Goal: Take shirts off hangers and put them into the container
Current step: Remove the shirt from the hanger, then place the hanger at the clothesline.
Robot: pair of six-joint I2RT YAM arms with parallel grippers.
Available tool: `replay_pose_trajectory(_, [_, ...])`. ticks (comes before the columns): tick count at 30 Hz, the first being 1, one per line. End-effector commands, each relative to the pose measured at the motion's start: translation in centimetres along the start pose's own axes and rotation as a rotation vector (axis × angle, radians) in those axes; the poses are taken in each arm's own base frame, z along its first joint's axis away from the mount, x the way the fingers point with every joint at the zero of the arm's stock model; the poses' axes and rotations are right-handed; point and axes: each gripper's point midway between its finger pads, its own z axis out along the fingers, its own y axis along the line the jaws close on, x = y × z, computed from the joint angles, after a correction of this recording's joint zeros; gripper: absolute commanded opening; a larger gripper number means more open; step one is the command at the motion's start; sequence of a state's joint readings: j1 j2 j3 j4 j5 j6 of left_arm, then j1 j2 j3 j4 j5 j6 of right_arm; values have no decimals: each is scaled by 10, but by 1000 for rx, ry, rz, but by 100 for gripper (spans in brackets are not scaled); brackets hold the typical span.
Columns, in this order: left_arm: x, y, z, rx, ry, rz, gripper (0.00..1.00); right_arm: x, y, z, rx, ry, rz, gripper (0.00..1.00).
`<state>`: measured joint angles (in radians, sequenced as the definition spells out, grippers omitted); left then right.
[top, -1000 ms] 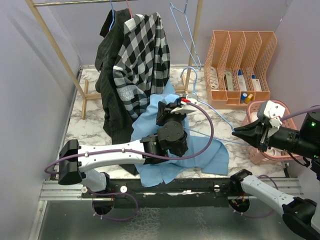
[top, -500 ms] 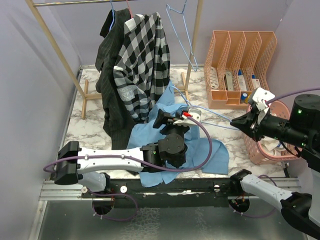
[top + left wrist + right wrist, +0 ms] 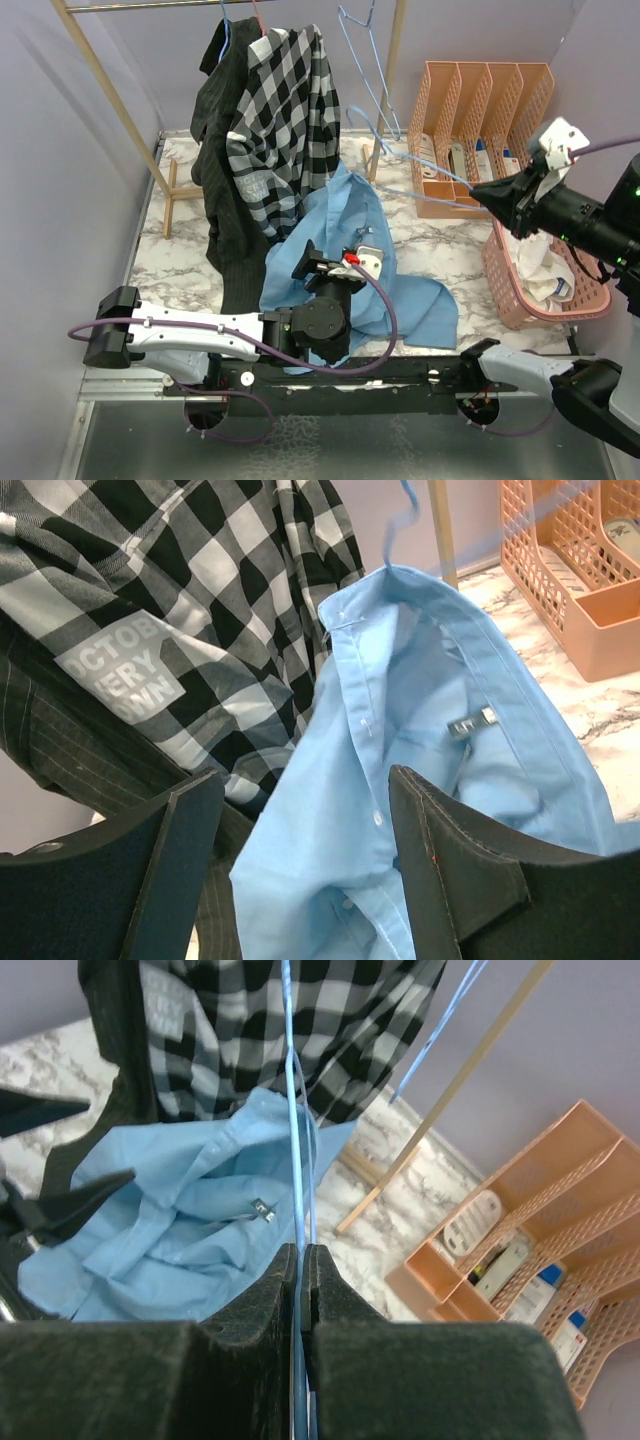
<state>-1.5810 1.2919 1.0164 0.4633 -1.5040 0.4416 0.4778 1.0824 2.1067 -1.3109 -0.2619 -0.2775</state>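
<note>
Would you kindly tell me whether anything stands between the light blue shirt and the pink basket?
Nothing on the table: only its bare marble lies between the light blue shirt and the basket. Above, the right gripper, shut on the blue hanger's wire, hangs over the basket's far end.

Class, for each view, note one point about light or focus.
Top external: even, soft light, only faint shadows on the marble table. Left wrist: the print on the checked shirt is sharp, while the left tool shows dark, soft-edged fingers. Right wrist: the right tool fills the lower frame, dark and blurred, while the blue hanger wire is clear.
</note>
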Motion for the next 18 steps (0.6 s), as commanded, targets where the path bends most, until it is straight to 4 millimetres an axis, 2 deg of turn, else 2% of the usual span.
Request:
replay_pose_trajectory(1, [4, 9, -7, -19, 13, -46, 69, -53, -21, -1, 77, -151, -15, 1])
replay_pose_trajectory(8, [15, 16, -15, -26, 22, -62, 68, -78, -34, -3, 132, -241, -22, 1])
replay_pose_trajectory(14, [25, 10, -23, -21, 23, -70, 67, -109, -45, 14, 164, -404, -26, 1])
replay_pose_trajectory(18, [24, 3, -28, -11, 21, -74, 66, -114, -57, 43, 179, -412, 28, 1])
